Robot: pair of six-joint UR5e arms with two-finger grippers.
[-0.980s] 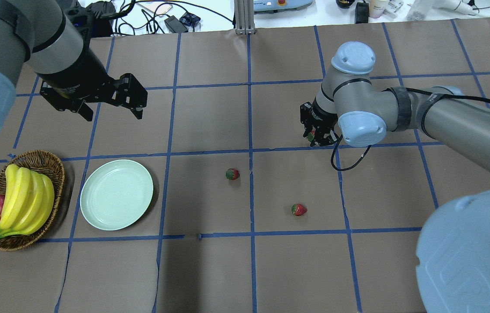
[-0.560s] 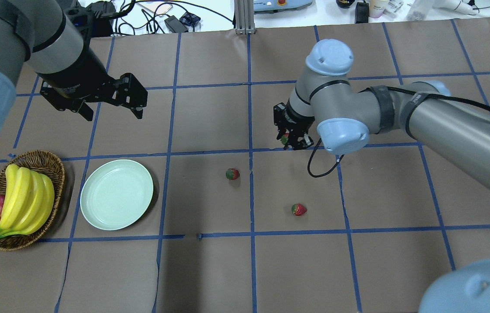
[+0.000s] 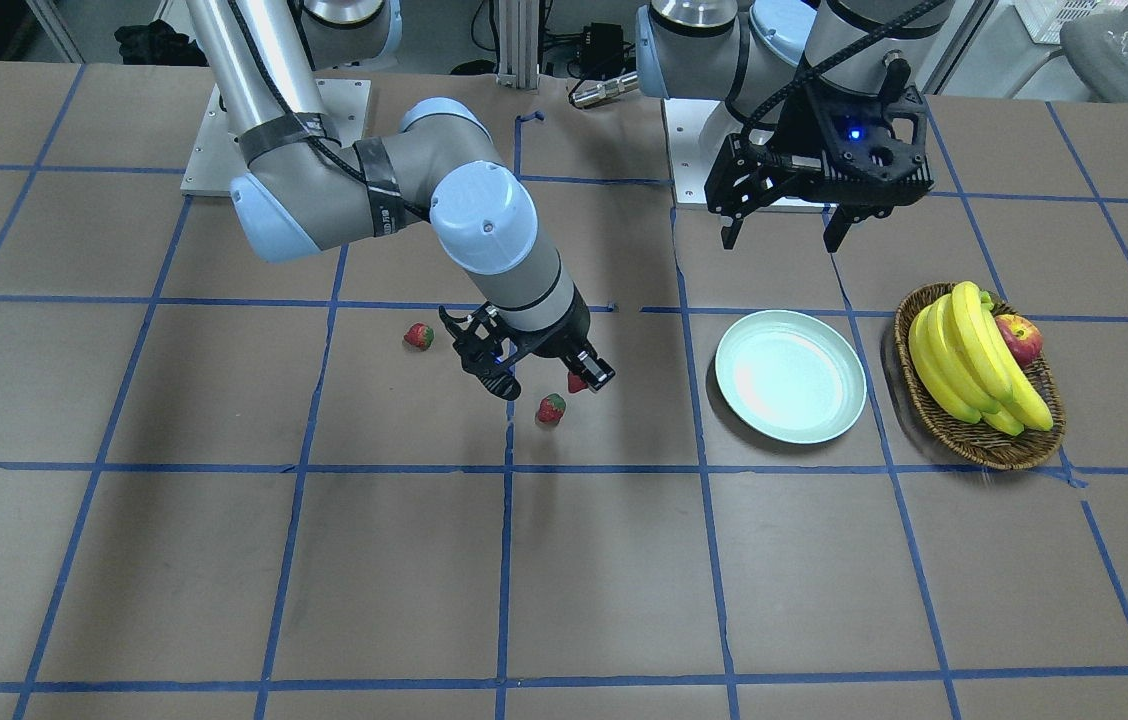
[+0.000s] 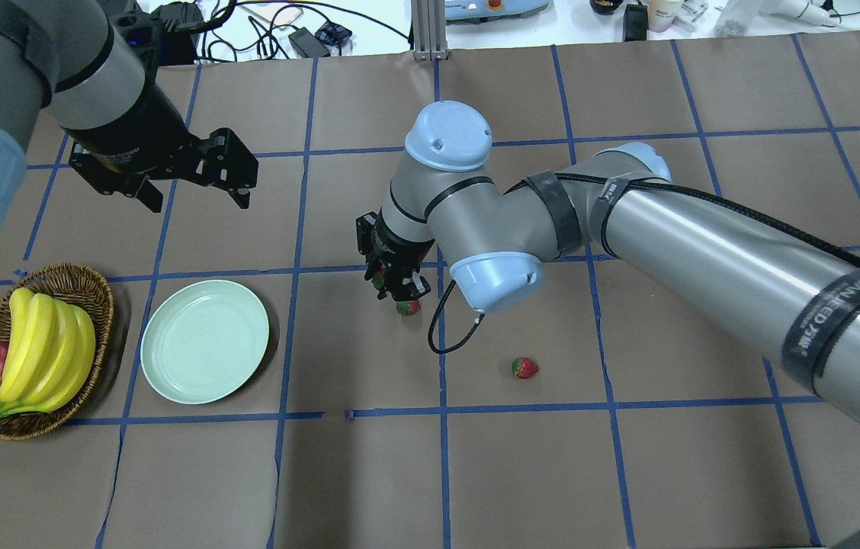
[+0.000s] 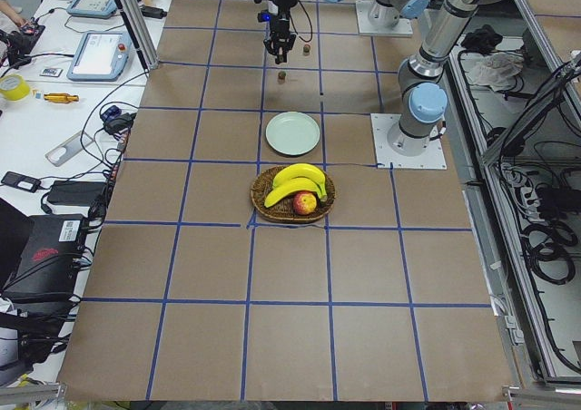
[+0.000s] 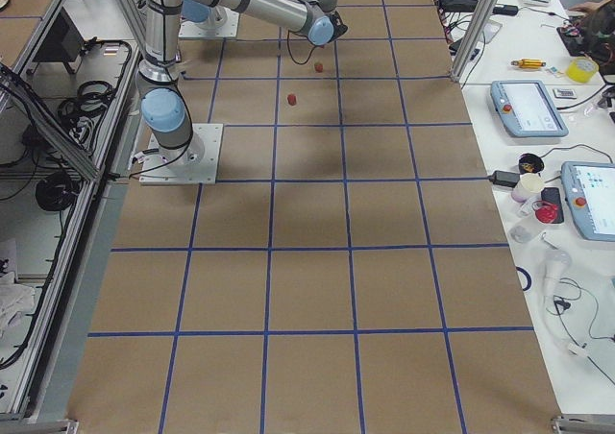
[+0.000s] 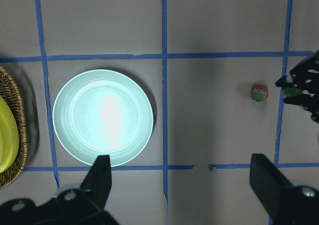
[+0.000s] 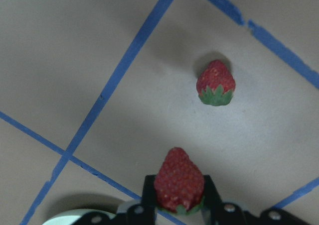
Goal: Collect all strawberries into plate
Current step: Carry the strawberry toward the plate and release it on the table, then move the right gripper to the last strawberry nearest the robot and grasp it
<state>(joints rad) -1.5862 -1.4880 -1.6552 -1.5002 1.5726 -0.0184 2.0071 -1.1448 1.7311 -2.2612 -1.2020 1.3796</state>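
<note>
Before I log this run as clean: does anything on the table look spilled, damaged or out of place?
Nothing is spilled or damaged. Two strawberries lie loose on the table, which fits the unfinished task; a third strawberry is held in the jaws of the right gripper. The plate is bare, the basket upright.

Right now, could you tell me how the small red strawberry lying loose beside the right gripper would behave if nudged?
The small red strawberry is rounded and tapered, so it would probably roll in a curve. Being tiny, it is likely light and easily knocked away.
</note>
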